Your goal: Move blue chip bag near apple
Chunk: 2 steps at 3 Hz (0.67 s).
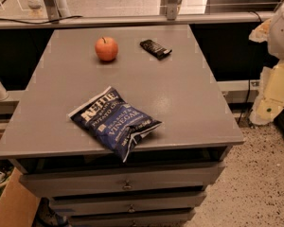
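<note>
- three drawers (pixel 127 181) with small knobs are nearest, stacked under the front of a grey table top (pixel 189 103).
- just above them the blue chip bag (pixel 114 122) lies flat at the front edge of the top, left of the middle and turned at an angle. its lower corner hangs a little over the edge. the white lettering faces up, and the word "vinegar" can be read.
- at the far part of the top, left of centre, the apple (pixel 106 48) stands with its stem up. it is well apart from the bag.
- to the right of the apple, near but not touching, lies a small black wrapped bar (pixel 155 48).
- behind the table runs a grey rail (pixel 132 20). at the right edge is a pale bulky shape (pixel 281 27), my right gripper.
- the gripper shows at the right edge of this view, not over the table and not near the bag, but i cannot tell if it is open or closed.
- my judgement of progress: the task is at its beginning, because the bag is not grasped and not near the apple. all of it is left: to reach the bag, take it, bring it to the far side and put it down beside the apple, without pushing the apple or the bar.
</note>
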Available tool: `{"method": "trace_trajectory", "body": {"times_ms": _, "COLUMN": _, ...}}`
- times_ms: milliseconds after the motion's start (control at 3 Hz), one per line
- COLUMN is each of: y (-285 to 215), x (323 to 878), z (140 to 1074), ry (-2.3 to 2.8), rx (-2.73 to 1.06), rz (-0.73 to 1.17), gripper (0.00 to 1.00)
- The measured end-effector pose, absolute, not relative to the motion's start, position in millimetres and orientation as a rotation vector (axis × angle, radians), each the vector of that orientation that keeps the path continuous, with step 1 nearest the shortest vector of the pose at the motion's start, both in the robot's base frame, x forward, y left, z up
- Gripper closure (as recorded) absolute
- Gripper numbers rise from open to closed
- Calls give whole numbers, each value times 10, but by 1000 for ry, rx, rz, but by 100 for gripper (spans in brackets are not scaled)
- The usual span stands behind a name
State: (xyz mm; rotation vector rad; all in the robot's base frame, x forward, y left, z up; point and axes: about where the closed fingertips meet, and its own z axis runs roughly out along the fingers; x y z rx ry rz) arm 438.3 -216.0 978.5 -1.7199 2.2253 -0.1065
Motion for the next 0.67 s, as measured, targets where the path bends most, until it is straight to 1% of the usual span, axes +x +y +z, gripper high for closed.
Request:
{"method": "trace_trajectory", "body": {"times_ms": 333, "y": -2160, "x": 4383, "z": 9786, "ry": 2225, "rx": -1720, "rz": -107, "gripper": 0}}
{"method": "trace_trajectory", "body": {"times_ms": 667, "y": -2008, "x": 4372, "z": 9778, "ry": 2191, "rx": -1722, "rz": -38, "gripper": 0}}
